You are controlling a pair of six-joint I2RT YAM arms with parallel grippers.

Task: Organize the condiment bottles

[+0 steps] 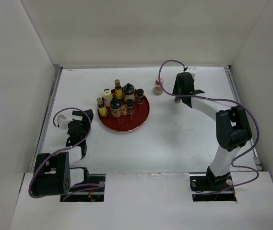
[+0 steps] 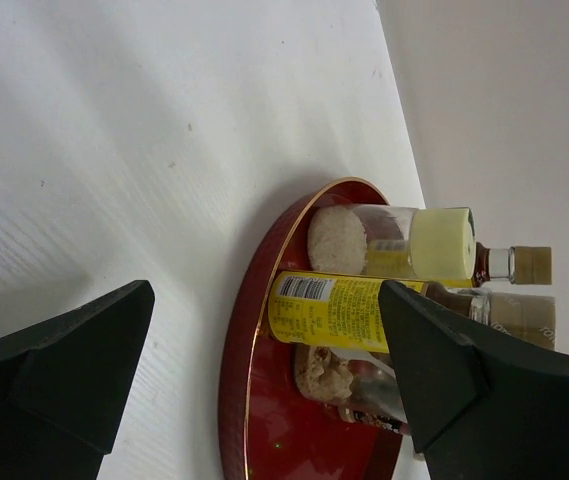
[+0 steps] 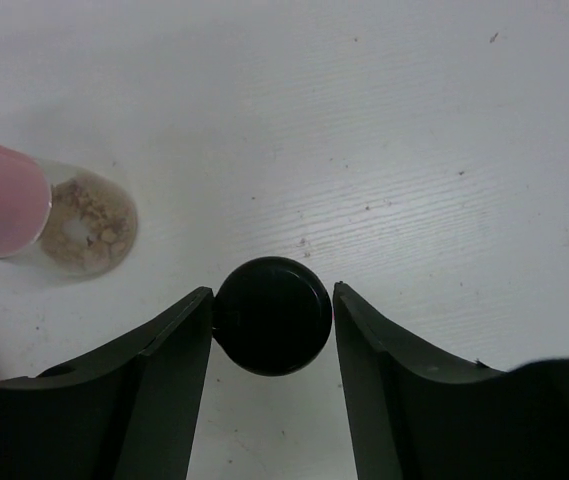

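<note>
Right gripper [image 3: 272, 292] pinches the round matte cap of a black-capped bottle [image 3: 272, 320]; at ten o'clock, a pink-capped glass bottle [image 3: 82, 226] of tan powder. Left gripper [image 2: 266, 292] gapes wide; the glossy round red tray [image 2: 239, 350] at four o'clock carries the other bottles [image 1: 122, 103]

The yellow-labelled bottle [image 2: 334, 310] on the red tray [image 2: 264, 420] carries a barcode [image 2: 302, 288] and fine print. None of it is legible.

Left arm [image 1: 50, 175] folded low, jaws wide apart, right arm [image 1: 232, 129] reaching far, jaws seemingly pinching black-capped bottle [image 3: 271, 315].
</note>
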